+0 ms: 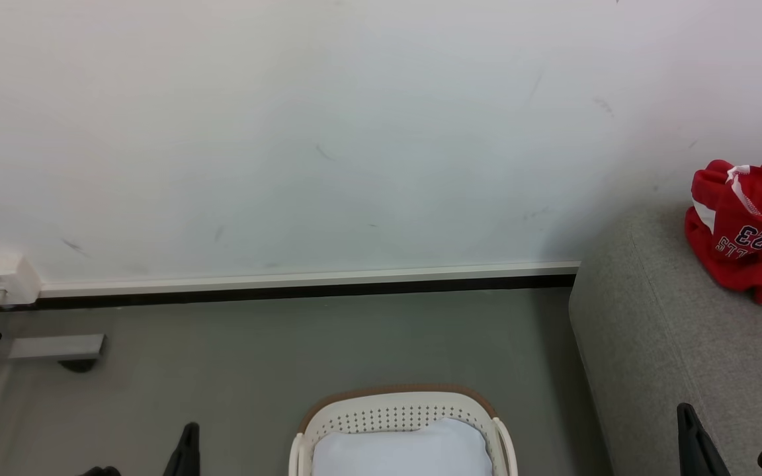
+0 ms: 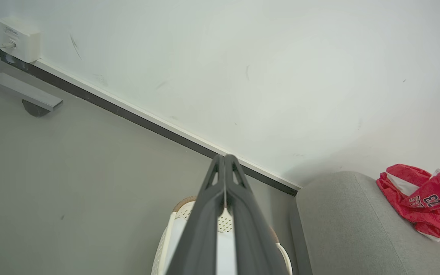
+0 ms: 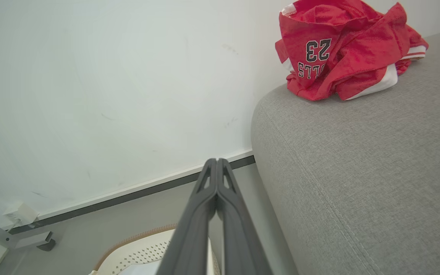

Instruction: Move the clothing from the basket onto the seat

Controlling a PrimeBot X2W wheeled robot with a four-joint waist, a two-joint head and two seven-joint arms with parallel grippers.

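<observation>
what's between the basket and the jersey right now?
Head view: a strip of bare grey floor beside the basket, then the rounded edge of the sofa and its bare upholstery up to the jersey. Nothing else.

red jersey (image 1: pixel 745 264) (white bands), grey sofa (image 1: pixel 652 357)

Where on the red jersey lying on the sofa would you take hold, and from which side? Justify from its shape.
Probably the high bunched fold atop the jersey, pinched from above, on the side away from the wall. It lies crumpled in a heap on the sofa, so ridges of cloth stand up to be pinched, while its lower edges lie flat on it.
</observation>
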